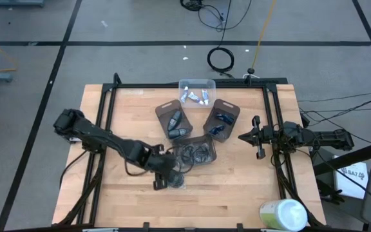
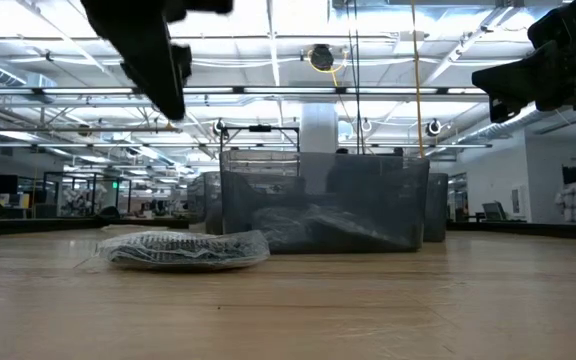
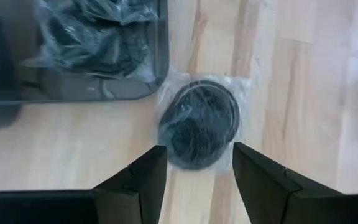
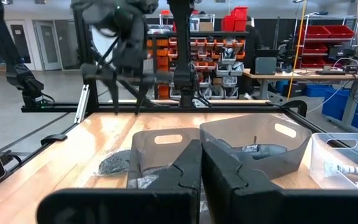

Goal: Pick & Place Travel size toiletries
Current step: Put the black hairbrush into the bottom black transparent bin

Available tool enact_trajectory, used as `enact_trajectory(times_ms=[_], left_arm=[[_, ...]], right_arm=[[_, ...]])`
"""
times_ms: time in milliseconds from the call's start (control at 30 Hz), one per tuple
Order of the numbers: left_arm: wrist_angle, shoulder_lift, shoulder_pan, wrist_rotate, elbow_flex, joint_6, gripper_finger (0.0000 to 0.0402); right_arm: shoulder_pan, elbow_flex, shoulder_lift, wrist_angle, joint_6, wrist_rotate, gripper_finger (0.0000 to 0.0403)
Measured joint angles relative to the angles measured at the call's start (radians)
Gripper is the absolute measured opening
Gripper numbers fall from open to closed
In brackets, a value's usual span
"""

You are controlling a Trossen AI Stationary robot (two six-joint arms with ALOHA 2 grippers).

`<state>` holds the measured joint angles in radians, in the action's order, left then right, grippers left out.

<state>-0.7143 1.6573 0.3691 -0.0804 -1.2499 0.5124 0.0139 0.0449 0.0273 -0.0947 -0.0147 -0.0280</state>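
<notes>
Lying flat, dark-grey round disc point(image 3: 199, 123), clear-wrapped

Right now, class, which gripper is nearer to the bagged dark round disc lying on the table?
Left. The left gripper hovers directly over the disc, jaws open. The right gripper waits far off, shut, beyond the trays.

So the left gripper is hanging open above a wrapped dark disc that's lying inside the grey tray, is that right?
Not quite. The wrapped dark disc lies on the bare wooden table, just outside the grey tray, not inside it. The left wrist view shows this. The rest holds: the left gripper hangs open above the disc.
</notes>
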Motion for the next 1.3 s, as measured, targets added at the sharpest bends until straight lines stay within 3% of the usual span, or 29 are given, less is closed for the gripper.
enact_trajectory(times_ms=[167, 433, 1000, 1133, 1300], left_arm=[[0.088, 0.121, -0.001, -0.024, 0.0, 0.051, 0.018], [0.091, 0.259, 0.001, 0.088, 0.0, 0.069, 0.018], [0.123, 0.296, 0.007, 0.116, -0.003, 0.032, 0.0176], [0.123, 0.297, 0.007, 0.146, -0.002, 0.013, 0.0141], [0.123, 0.297, 0.007, 0.196, -0.002, -0.008, 0.006]], right_arm=[[0.0, 0.0, 0.0, 0.0, 0.0, 0.0, 0.0004], [0.0, 0.0, 0.0, 0.0, 0.0, 0.0, 0.0004], [0.0, 0.0, 0.0, 0.0, 0.0, 0.0, 0.0004], [0.0, 0.0, 0.0, 0.0, 0.0, 0.0, 0.0004], [0.0, 0.0, 0.0, 0.0, 0.0, 0.0, 0.0004]])
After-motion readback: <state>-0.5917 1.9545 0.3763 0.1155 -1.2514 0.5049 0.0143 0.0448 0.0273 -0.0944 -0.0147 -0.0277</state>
